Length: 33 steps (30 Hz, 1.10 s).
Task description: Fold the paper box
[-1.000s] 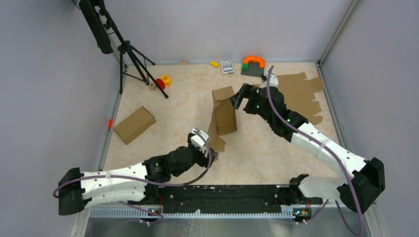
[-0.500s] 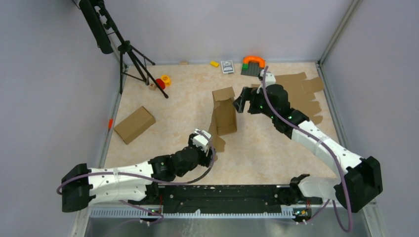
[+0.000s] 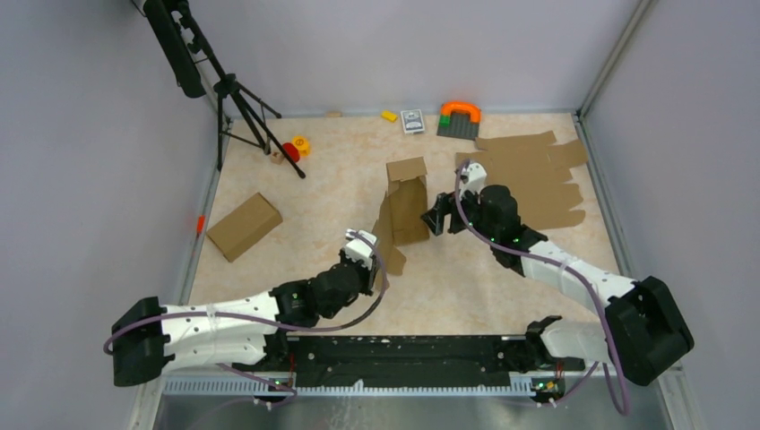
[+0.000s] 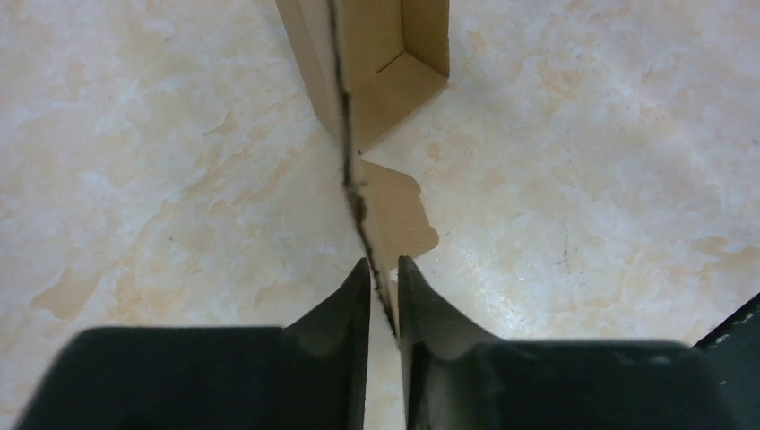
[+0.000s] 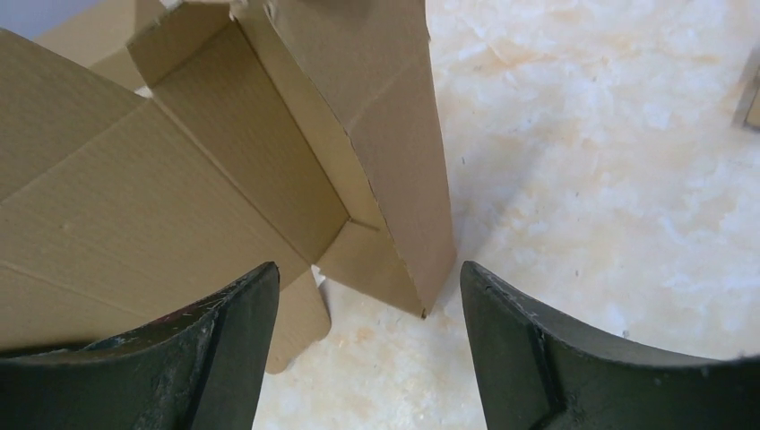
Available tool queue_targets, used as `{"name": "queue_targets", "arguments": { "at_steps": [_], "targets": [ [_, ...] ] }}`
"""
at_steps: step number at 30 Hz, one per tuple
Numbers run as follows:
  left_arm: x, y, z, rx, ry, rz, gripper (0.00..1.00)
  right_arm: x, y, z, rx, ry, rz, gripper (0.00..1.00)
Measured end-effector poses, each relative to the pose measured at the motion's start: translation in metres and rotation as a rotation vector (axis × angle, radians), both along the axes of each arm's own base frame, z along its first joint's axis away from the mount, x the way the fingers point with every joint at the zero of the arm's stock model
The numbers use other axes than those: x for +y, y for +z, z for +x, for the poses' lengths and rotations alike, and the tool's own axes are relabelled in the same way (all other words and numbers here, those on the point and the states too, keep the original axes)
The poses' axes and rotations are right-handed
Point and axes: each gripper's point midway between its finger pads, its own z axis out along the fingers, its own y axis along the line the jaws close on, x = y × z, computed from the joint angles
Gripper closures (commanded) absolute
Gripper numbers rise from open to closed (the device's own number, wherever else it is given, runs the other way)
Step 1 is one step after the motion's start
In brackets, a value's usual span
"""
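The paper box (image 3: 409,206), brown cardboard, stands partly folded in the middle of the table, with its side walls raised and a loose tabbed flap (image 3: 392,260) trailing at its near end. My left gripper (image 3: 375,262) is at that near end. In the left wrist view its fingers (image 4: 363,296) have come together on the upright edge of the flap (image 4: 394,210), so my left gripper (image 4: 384,260) is shut on it. My right gripper (image 3: 437,215) is beside the box's right wall. It stands open (image 5: 367,266), with the box's corner (image 5: 394,224) just ahead between the fingers, untouched.
A pile of flat cardboard sheets (image 3: 529,175) lies at the back right, behind my right arm. A closed brown box (image 3: 244,226) sits at the left. A black tripod (image 3: 237,98) stands at the back left, with small toys (image 3: 459,116) along the back wall.
My left gripper has closed onto the near flap's edge. My right arm has come nearer and lower along the box's right side, with its jaws a little narrower.
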Motion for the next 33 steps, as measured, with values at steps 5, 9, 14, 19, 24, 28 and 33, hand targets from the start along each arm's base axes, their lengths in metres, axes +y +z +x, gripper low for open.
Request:
{"name": "queue_targets", "arguments": {
  "at_steps": [5,9,14,19,24,28,33],
  "targets": [
    [0.001,0.005,0.003,0.002,0.018,-0.007,1.0,-0.001,0.01,0.004,-0.058,-0.016,0.027,0.27],
    [0.0,0.018,0.001,0.011,-0.002,-0.001,1.0,-0.01,0.02,0.001,-0.075,-0.05,0.028,0.27],
    [-0.01,0.048,-0.01,0.051,-0.099,0.014,1.0,-0.03,0.033,-0.007,-0.066,-0.131,0.007,0.27],
    [-0.031,0.085,-0.022,0.121,-0.211,0.035,1.0,-0.053,0.053,-0.013,-0.028,-0.239,-0.015,0.26],
    [-0.041,0.089,-0.025,0.258,-0.281,0.117,1.0,-0.073,0.06,-0.026,0.024,-0.321,-0.031,0.24],
    [-0.032,0.069,-0.019,0.399,-0.295,0.211,0.94,-0.084,0.055,-0.043,0.08,-0.342,-0.033,0.24],
    [-0.025,0.051,-0.015,0.47,-0.357,0.365,0.86,-0.083,0.044,-0.057,0.171,-0.325,-0.007,0.23]
  ]
}}
